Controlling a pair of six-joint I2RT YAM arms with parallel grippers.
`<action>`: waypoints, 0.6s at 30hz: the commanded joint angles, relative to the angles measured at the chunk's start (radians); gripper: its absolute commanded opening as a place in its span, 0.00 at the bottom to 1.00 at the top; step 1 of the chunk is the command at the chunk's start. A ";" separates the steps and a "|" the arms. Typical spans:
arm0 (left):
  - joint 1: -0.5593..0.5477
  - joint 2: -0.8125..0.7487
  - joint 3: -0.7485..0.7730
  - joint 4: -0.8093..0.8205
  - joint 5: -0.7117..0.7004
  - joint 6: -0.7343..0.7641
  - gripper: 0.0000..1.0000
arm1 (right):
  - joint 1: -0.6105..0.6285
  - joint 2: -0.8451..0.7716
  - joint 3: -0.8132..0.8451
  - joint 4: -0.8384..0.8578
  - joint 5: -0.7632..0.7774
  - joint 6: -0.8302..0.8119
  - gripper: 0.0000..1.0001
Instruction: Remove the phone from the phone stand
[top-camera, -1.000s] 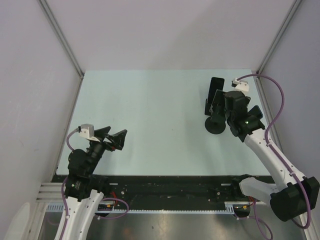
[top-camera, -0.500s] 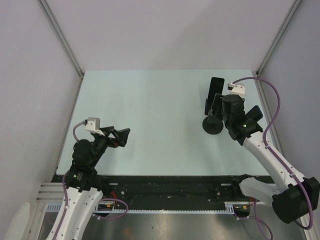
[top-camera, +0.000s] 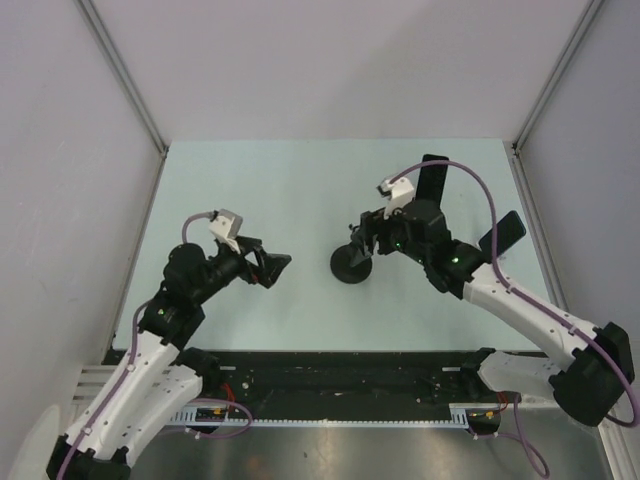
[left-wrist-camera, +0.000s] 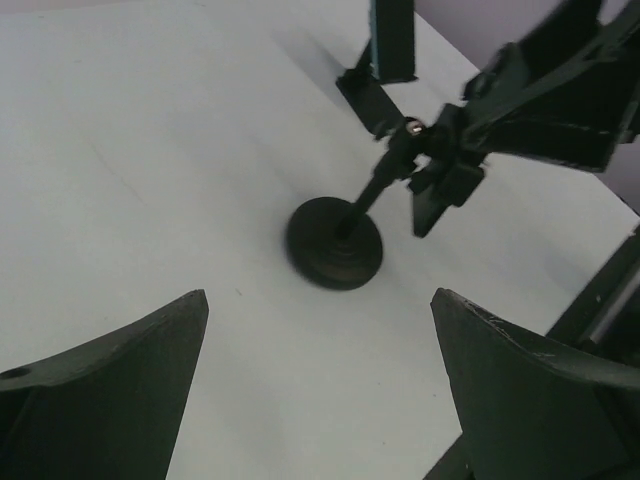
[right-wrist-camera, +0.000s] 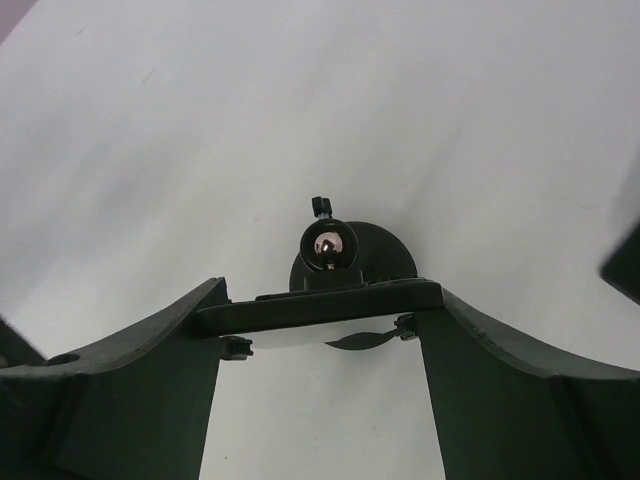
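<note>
The right end effector is clenched across a flat black plate atop the phone stand, whose round base rests mid-worktop. A dark upright slab, possibly the phone, stands just behind that end effector. The left end effector hangs released, facing the stand.

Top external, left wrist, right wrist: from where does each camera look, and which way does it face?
Top external: above and behind the bases, looking down on the table; left arm and right arm show.
Left wrist: on the left arm, facing right toward the phone stand; the open left gripper frames it.
Right wrist: looking down onto the stand; the right gripper clamps its top.
Shared: all three show the stand's round base.
</note>
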 joint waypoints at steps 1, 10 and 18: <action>-0.141 0.075 0.046 0.108 0.037 0.099 1.00 | 0.098 0.053 0.096 0.258 -0.115 -0.090 0.00; -0.330 0.126 -0.107 0.407 -0.197 0.094 0.93 | 0.231 0.157 0.130 0.314 -0.078 -0.090 0.00; -0.384 0.153 -0.153 0.428 -0.245 0.127 0.89 | 0.263 0.162 0.135 0.305 -0.023 -0.081 0.00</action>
